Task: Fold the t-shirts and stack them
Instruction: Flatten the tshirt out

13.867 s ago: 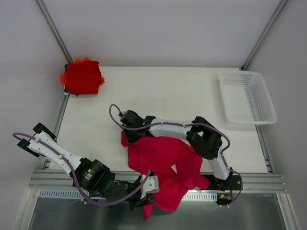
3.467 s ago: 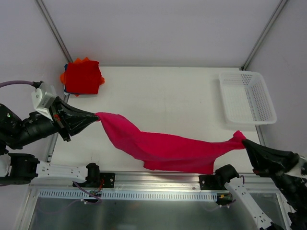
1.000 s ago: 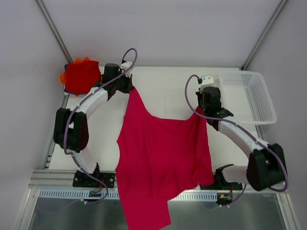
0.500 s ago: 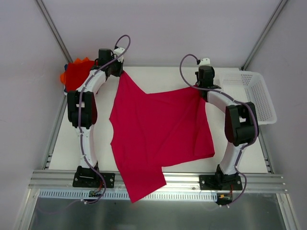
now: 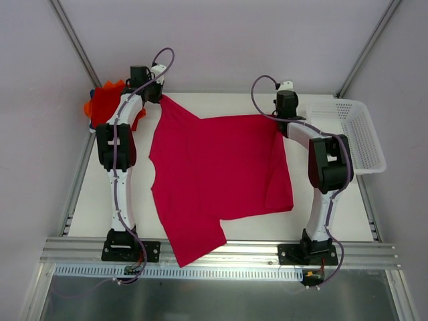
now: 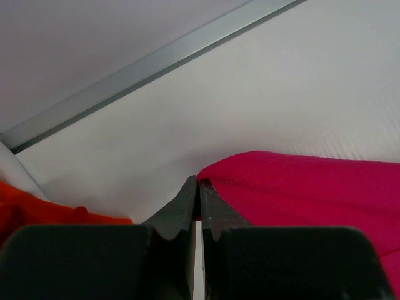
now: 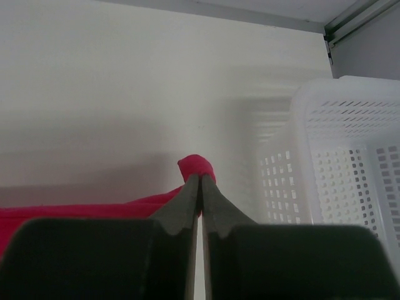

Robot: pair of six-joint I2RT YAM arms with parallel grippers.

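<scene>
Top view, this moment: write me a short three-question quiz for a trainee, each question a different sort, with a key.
1. True or false: the white basket holds a folded shirt.
2. Multiple choice: the left gripper and right gripper are each shut on A) a far corner of the pink t-shirt; B) the basket's rim; C) nothing.
3. Short answer: in which corner of the table does the stack of folded shirts sit?
Key: 1 false, nothing lies in it. 2 A. 3 The far left corner.
</scene>
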